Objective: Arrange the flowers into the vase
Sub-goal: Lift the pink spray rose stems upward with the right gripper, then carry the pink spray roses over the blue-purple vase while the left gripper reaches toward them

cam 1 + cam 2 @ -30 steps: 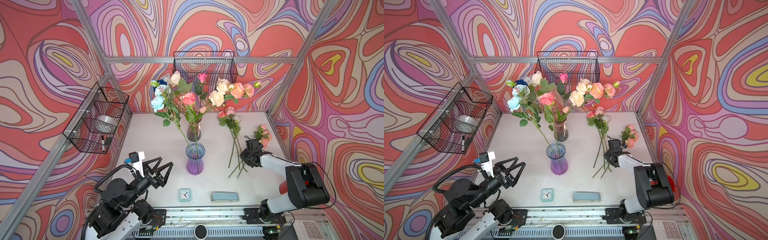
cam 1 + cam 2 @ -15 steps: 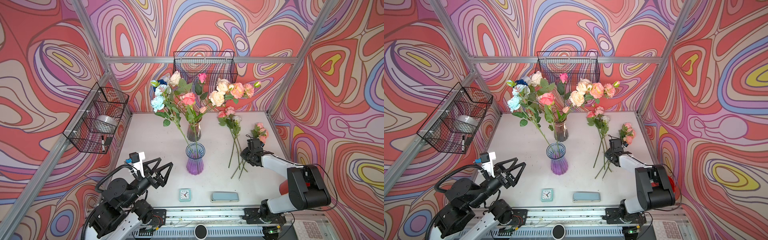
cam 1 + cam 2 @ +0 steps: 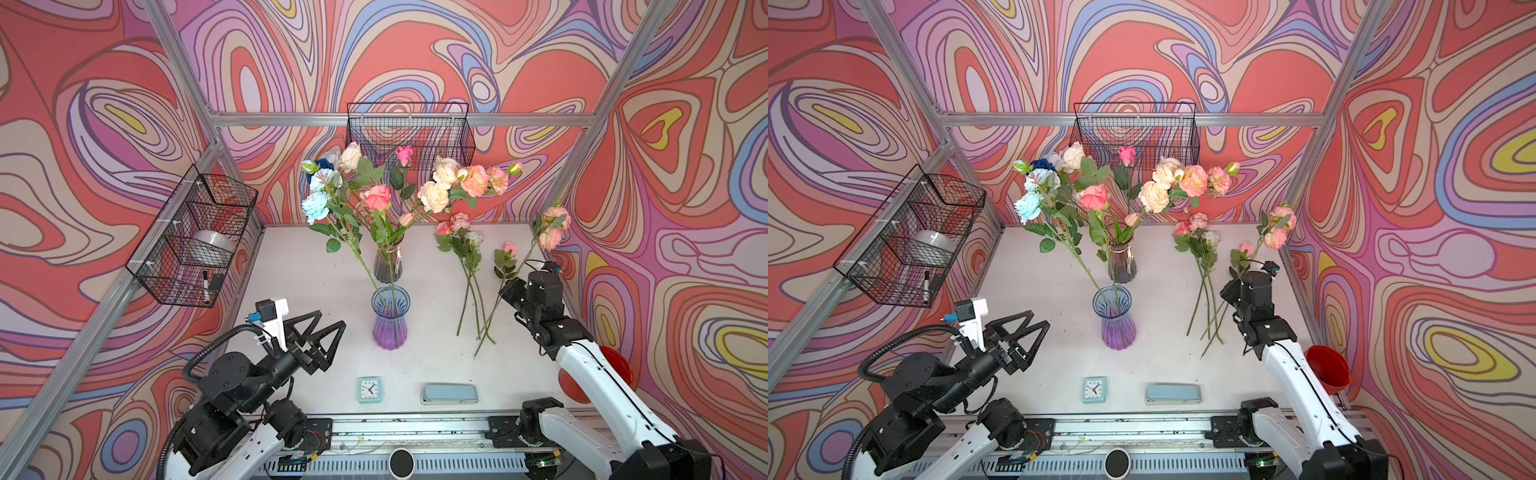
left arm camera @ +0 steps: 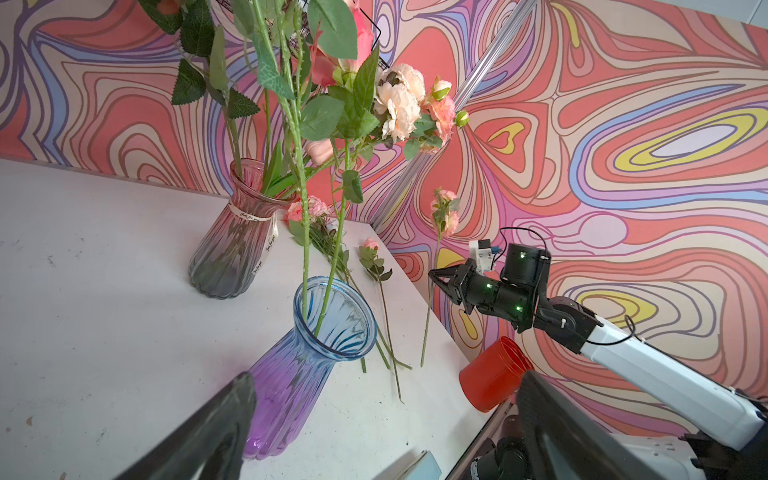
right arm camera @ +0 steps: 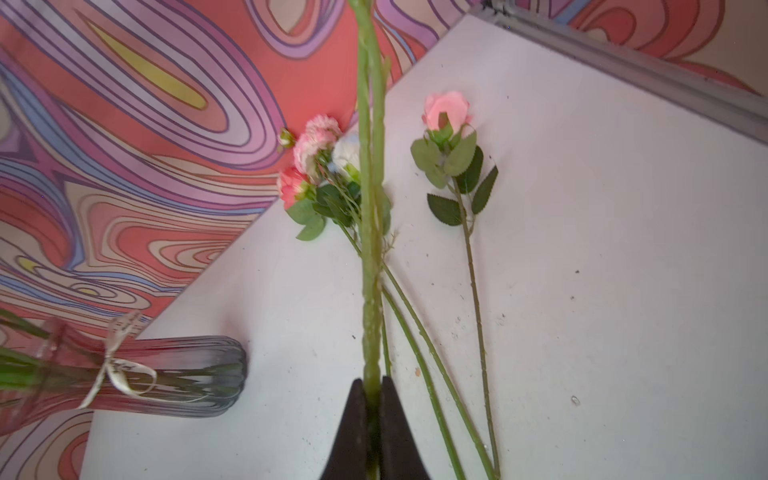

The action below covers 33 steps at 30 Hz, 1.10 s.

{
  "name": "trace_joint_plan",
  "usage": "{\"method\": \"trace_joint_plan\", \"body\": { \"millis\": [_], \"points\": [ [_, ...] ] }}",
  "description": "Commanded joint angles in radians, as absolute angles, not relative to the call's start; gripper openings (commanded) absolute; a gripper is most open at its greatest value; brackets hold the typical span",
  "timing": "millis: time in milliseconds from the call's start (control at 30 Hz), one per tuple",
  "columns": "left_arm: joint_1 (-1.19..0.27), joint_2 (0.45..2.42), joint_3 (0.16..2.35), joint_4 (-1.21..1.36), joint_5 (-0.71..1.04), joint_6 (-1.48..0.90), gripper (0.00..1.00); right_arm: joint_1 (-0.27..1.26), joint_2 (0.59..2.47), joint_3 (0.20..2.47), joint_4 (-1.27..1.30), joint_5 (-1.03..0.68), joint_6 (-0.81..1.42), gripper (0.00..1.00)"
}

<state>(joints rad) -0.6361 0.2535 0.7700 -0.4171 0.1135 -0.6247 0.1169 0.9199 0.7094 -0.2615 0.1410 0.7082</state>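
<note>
Right fingers: clenched on flower stem, which is pinched between the tips and runs straight out beyond them.
Flower head: above bench, near the wall.
Left fingers: spread wide.

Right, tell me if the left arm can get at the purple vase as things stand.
Probably yes. The left gripper hangs open beside the purple vase, with only bare table between them; the clock sits nearer the front, out of the path.
</note>
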Motion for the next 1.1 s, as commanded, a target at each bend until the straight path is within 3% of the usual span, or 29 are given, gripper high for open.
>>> {"method": "trace_joint_plan", "body": {
  "millis": [0,333,600,733,833,1067],
  "points": [
    [-0.640,0.264,0.812,-0.413,0.135,-0.604,1.00,0.111,0.820,0.745,-0.242,0.139,0.636,0.00],
    [-0.640,0.294,0.890,-0.419,0.194,-0.560,1.00,0.112,0.620,0.755,0.011,-0.198,0.605,0.00],
    [-0.640,0.355,0.977,-0.400,0.308,-0.519,1.00,0.113,0.704,0.863,0.144,-0.589,0.693,0.00],
    [-0.640,0.422,1.026,-0.378,0.385,-0.501,1.00,0.150,0.759,0.920,0.159,-0.694,0.704,0.00],
    [-0.641,0.476,1.055,-0.355,0.421,-0.496,0.99,0.290,0.804,0.973,0.096,-0.659,0.632,0.00],
    [-0.640,0.597,1.104,-0.272,0.481,-0.491,0.96,0.755,0.960,1.089,-0.040,-0.384,0.397,0.00]
  ]
}}
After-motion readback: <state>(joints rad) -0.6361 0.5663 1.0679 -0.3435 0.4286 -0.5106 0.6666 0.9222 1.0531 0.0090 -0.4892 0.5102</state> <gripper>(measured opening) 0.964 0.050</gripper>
